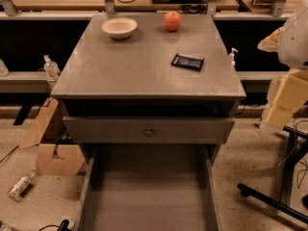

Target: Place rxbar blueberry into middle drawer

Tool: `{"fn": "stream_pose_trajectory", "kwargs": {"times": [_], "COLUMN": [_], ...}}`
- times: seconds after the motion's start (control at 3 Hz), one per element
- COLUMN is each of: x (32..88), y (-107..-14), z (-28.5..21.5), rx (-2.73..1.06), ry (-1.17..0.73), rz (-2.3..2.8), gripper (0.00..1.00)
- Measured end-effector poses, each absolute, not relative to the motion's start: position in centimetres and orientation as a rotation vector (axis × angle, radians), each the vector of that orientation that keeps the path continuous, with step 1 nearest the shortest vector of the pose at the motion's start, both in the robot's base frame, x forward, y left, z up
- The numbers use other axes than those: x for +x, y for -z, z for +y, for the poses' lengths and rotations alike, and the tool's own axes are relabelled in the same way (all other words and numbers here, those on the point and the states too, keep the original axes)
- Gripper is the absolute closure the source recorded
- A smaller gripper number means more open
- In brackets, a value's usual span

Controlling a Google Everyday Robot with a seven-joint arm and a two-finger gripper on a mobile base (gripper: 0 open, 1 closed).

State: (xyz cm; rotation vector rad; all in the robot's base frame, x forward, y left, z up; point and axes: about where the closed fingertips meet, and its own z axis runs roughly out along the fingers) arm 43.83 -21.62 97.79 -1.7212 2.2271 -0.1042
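Grey square-topped cabinet [130, 71] at centre, seen from above and in front. On its top, far left: shallow round cream bowl [119, 27]. Far centre-right, well apart from the bowl: red-orange apple [173, 20]. Nearer than the apple and slightly to its right: rxbar blueberry [187, 61], a small flat rectangular bar in a dark navy-black wrapper with pale print, lying flat near the right edge of the top, touching neither bowl nor apple. Below the top: a dark open recess, then a grey drawer front with a small round knob [148, 131]. Beneath it and nearest: middle drawer [149, 201], a wide grey box with plain flat floor and thin low side walls, pulled out toward the near edge. At the right edge, well apart from the bar: pale yellowish gripper [286, 100] below a white arm link [296, 37]; whether released or clenched, cannot tell. On the speckled floor at left: brown cardboard box [50, 148] and a clear bottle on its side [20, 186].
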Motion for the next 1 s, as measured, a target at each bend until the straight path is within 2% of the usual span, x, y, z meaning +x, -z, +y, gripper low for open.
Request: {"fn": "stream_pose_trajectory", "kwargs": {"times": [0.67,1.0], "x": [44.8,47.7], "y": [-97.9,-97.8], "z": [-22.2,-24.2], "rx": [-1.664,-1.480], "ry": [0.101,0.089], "rz": [2.218,2.202], "gripper": [0.00,0.00]}}
